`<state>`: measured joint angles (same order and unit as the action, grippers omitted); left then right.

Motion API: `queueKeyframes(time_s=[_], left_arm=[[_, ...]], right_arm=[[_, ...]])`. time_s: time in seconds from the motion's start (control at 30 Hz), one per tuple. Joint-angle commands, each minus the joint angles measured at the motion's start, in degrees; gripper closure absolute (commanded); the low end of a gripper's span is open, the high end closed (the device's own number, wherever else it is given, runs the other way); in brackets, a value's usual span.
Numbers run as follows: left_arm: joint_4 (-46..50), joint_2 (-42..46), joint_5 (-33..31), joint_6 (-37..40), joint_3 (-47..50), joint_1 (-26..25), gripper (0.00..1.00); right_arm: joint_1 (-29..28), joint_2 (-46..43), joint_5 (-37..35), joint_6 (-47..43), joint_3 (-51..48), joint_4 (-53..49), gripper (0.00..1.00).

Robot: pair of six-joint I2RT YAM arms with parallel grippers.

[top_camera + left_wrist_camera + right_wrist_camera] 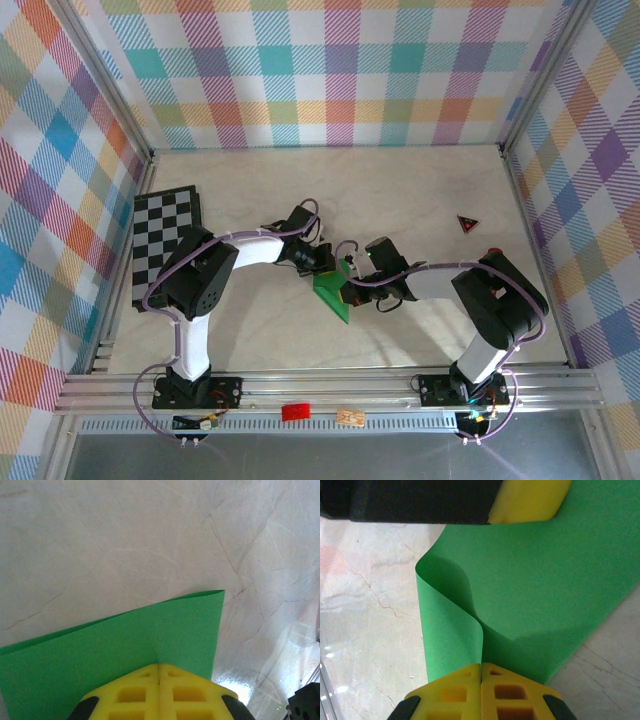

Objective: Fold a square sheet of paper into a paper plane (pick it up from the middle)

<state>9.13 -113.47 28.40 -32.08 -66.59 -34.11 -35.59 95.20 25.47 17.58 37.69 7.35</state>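
Meeting over the middle of the pale, marble-veined worktop (420, 190), both arms are closing in on the thin, bright green square sheet of paper (333, 297) in the top view. The sheet is sitting between the two wrists, well apart from the black-and-white checkered board (165, 240) at the left. By my judgement an early fold is being formed, since only a rough dart shape is showing yet.

In the left wrist view, the left jaws are pressing fully together, their yellow fingertips (140, 692) pinching the sheet's near part while the rest is spreading away to one corner.

In the right wrist view, the right jaws are likewise clamping shut on the sheet, which is buckling into a raised curl just beyond them. Another yellow fingertip (530, 500), seemingly the left arm's, is touching the paper at the top. The next move is probably calling for one held edge to be carried over onto the other and aligned, without the thin paper slipping or tearing.
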Motion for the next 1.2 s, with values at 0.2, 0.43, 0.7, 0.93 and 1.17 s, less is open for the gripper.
queueKeyframes(time_s=[0.2, 0.43, 0.7, 0.93, 1.17], left_arm=[[4.2, -1.2, -2.5, 0.5, -0.2, -0.8, 1.00], [4.4, -1.1, -2.7, 0.5, -1.0, -0.8, 1.00], [5.3, 0.0, -3.7, 1.2, -4.5, -0.8, 0.97], [4.1, 5.9, -7.0, -0.5, -2.3, -0.8, 0.89], [-6.8, 17.7, -7.5, -10.4, 11.5, -0.8, 0.97]], right_arm=[[0.3, 1.0, -0.1, 0.3, 0.4, -0.1, 0.95], [0.3, 1.5, -0.9, -0.1, 0.0, -0.9, 0.95], [0.3, 1.8, -1.0, 0.4, -0.8, 0.2, 0.95], [0.3, 1.8, -1.0, 0.8, -1.0, 0.7, 0.95], [0.3, 2.0, -0.6, 1.1, -1.4, 1.4, 0.95]])
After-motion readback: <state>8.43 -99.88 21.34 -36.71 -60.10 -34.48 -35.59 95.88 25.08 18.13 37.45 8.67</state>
